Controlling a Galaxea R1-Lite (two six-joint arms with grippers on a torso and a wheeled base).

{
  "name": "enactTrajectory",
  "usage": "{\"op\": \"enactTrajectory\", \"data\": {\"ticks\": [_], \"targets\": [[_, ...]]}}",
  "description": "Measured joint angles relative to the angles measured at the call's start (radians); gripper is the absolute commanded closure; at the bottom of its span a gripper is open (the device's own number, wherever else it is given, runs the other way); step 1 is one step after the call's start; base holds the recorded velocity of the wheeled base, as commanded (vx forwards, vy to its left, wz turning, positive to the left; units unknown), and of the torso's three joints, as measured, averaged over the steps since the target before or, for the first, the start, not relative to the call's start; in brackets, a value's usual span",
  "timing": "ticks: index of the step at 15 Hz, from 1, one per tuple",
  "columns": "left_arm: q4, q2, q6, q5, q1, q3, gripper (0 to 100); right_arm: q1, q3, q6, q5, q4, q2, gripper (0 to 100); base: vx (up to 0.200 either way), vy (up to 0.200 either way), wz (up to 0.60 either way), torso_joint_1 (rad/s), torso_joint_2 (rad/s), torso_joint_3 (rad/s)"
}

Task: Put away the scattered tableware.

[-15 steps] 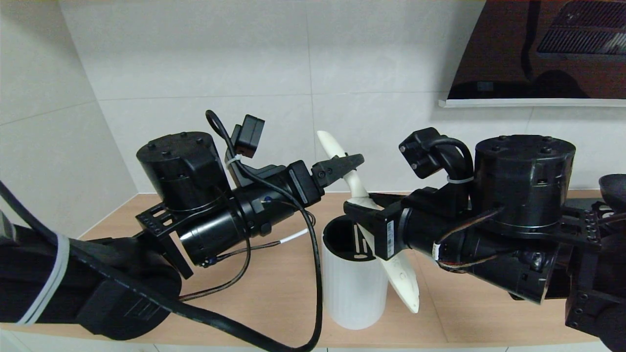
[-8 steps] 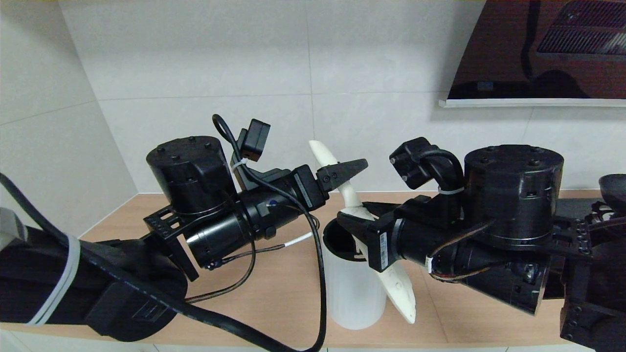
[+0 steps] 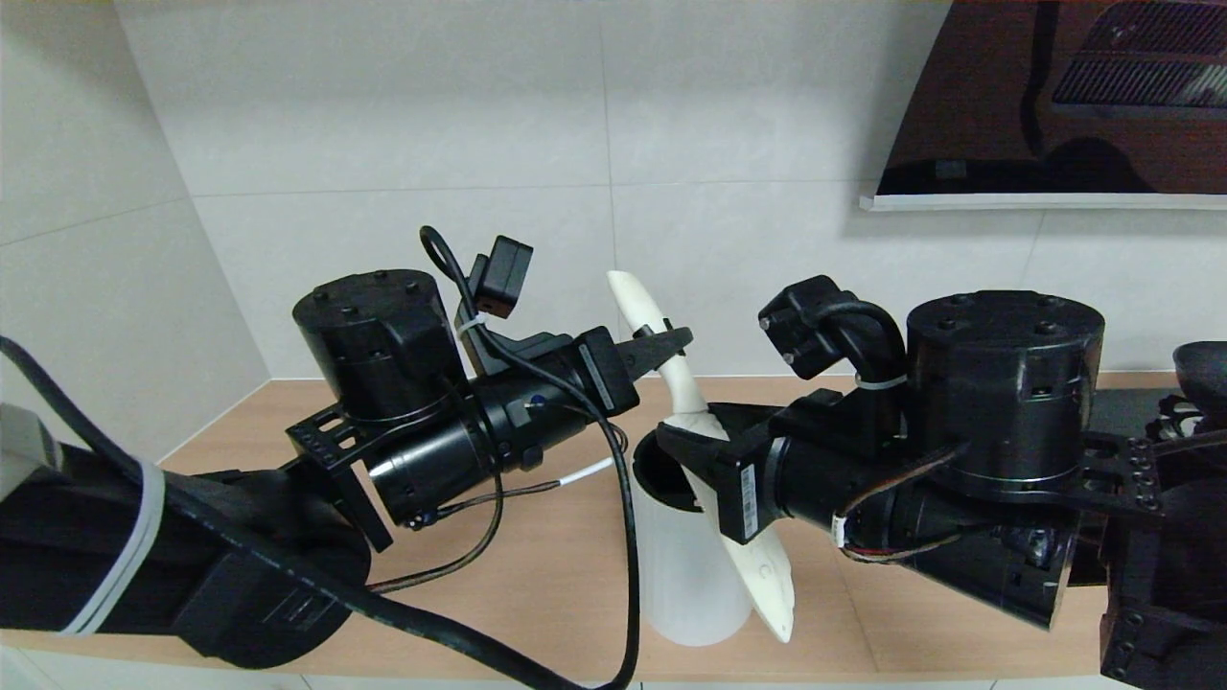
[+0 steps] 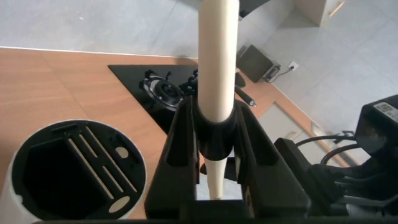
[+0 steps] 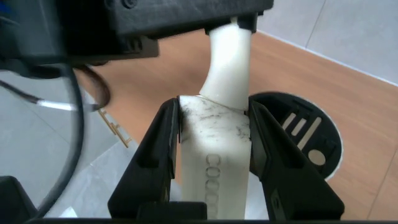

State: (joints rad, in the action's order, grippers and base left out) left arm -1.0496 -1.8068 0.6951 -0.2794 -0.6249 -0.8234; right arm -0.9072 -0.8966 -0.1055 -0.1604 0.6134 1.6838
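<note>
A white spatula [image 3: 759, 575] hangs tilted over the white cylindrical holder [image 3: 685, 585], its blade down in front of the holder and its handle [image 3: 635, 295] pointing up. My right gripper [image 3: 705, 443] is shut on the spatula's wide neck [image 5: 214, 149]. High up on the thin handle [image 4: 217, 56] my left gripper [image 3: 666, 347] is shut as well. The holder's dark, divided inside [image 4: 68, 168] lies just beneath both grippers. In the right wrist view the holder's mouth [image 5: 311, 143] sits beside the blade.
The holder stands on a wooden counter [image 3: 537, 565] close to its front edge. A black cooktop [image 4: 158, 87] lies on the counter to the right, under a dark range hood [image 3: 1054, 96]. A tiled wall closes the back and left.
The right gripper has carried the spatula left and lower, so the blade tip hangs lower before the holder. The left gripper's fingers, spread half a second ago, now clamp the handle.
</note>
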Motion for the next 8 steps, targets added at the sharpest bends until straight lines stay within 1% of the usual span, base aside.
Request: {"op": "enactTrajectory", "data": {"ticks": [8], "targets": [[0.000,0.001,0.002,0.002,-0.001,-0.001,100,0.000,0.000,-0.009,-0.012,0.006,0.000,100,0.000,0.000,0.00,0.000,0.00,0.000]]}}
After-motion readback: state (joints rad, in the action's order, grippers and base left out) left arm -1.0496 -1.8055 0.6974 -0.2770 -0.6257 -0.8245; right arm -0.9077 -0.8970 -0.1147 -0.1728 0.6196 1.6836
